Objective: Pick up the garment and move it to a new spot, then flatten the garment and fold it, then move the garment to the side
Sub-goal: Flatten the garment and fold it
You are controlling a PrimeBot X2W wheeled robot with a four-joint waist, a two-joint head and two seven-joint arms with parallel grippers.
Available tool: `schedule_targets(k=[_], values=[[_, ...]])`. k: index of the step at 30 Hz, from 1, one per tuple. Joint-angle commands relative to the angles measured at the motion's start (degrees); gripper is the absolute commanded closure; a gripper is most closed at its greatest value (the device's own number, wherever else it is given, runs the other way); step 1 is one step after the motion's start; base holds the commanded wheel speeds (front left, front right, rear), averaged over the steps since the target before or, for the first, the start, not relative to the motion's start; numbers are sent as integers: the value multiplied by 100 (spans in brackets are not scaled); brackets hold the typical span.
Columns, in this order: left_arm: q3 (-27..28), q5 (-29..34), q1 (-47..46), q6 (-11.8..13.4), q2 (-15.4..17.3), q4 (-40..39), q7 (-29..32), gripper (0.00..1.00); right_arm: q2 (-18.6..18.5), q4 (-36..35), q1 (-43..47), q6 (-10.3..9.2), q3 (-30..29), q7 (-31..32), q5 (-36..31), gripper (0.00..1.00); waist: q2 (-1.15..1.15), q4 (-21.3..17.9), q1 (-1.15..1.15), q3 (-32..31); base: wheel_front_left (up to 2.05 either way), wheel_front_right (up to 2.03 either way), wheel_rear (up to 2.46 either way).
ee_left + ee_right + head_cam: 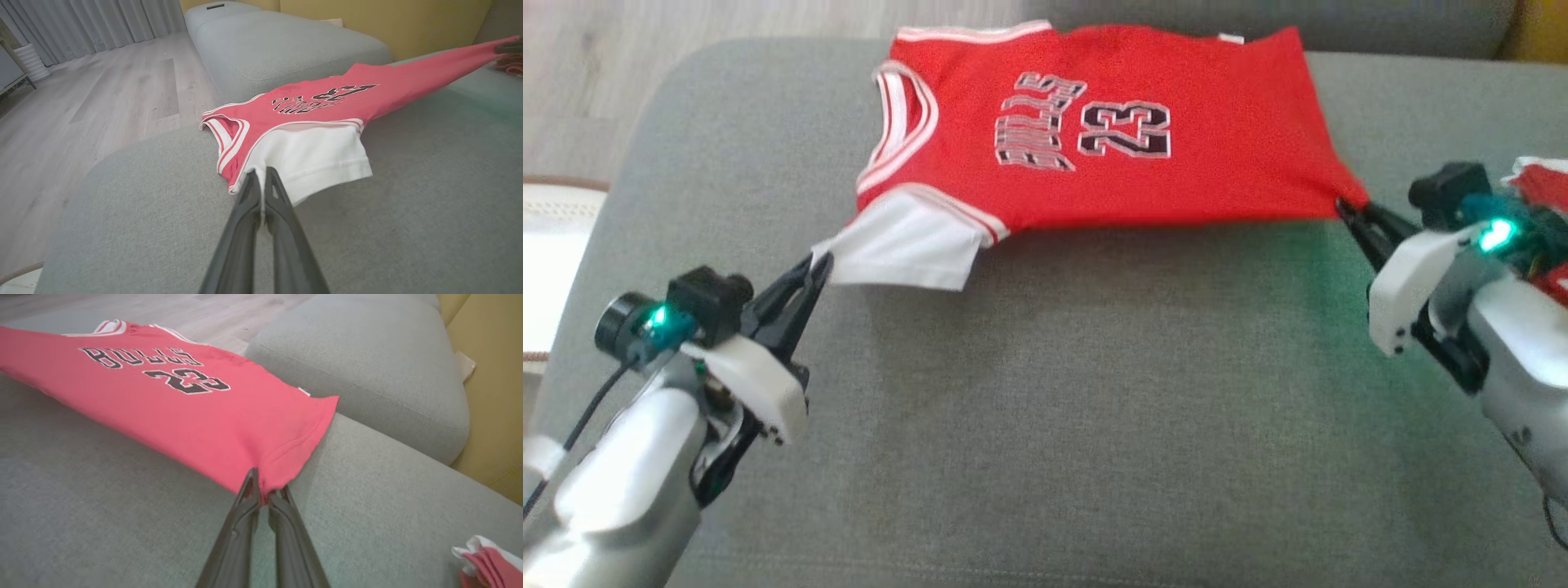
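Note:
The garment is a red basketball jersey with white trim, black lettering and the number 23, with a white sleeve at its near left corner. It is stretched out over the grey sofa cushion. My left gripper is shut on the white sleeve's corner; the left wrist view shows the cloth pinched between the tips. My right gripper is shut on the red hem corner; in the right wrist view the jersey bunches at the tips. The near edge hangs taut between both grippers.
A second grey cushion lies beyond the jersey, with a yellow wall behind it. More red and white cloth sits at the right, beside my right arm. Wooden floor lies off the cushion's left edge. A white object stands at the far left.

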Motion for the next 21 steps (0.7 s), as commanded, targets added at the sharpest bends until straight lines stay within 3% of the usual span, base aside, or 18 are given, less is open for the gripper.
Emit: schedule_targets(k=[1,13,18,21], values=[[192,-45,-111,8,386,-227,-32,100,-249,-224,177,-5,161,69,225,100,-1,14,1,-172,0,0,0],[88,-374,792,34,838,-894,-32,100,-996,-1187,1035,-5,621,395,1376,100,-1,-22,1,-644,0,0,0],[202,-772,1591,244,1038,-1402,33,100,-1260,-1977,1768,-5,617,868,2112,100,-1,-124,1,-996,0,0,0],[233,-819,1879,395,1228,-1802,104,100,-1498,-2429,1977,-5,594,1119,2191,100,-1,-174,1,-989,0,0,0]])
